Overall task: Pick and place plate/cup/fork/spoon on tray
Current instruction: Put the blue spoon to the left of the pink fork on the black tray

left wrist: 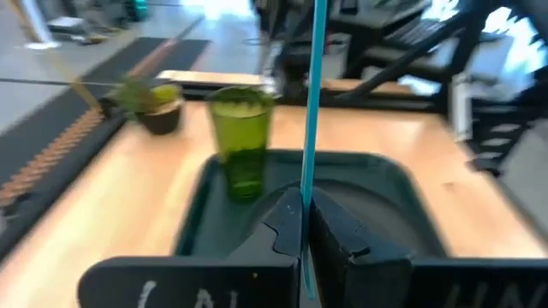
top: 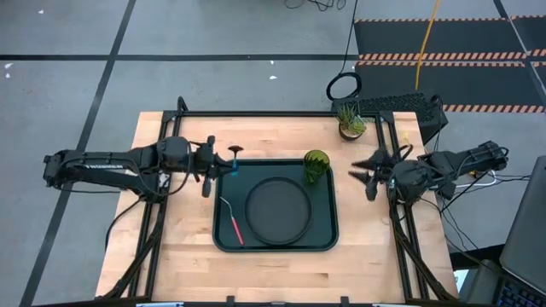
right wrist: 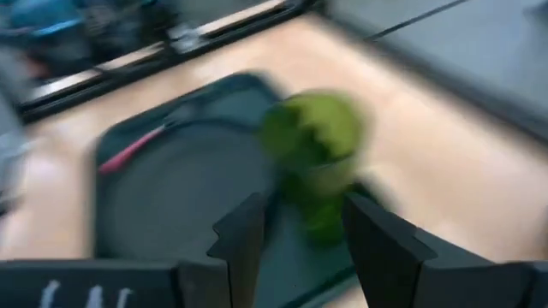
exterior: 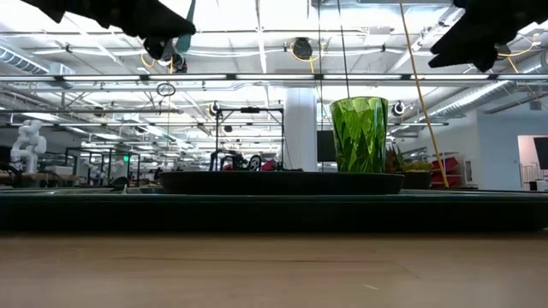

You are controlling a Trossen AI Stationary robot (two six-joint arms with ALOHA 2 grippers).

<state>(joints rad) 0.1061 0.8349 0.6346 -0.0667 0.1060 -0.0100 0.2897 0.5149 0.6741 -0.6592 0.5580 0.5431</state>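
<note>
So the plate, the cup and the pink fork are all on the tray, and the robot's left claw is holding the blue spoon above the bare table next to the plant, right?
Nearly. The left gripper holds the spoon over the tray's far left corner, not beside the plant, as the high view shows. The plate, cup and fork are on the tray.

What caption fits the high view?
Left gripper shut on the spoon above the tray; plate, fork, cup already placed.
</note>
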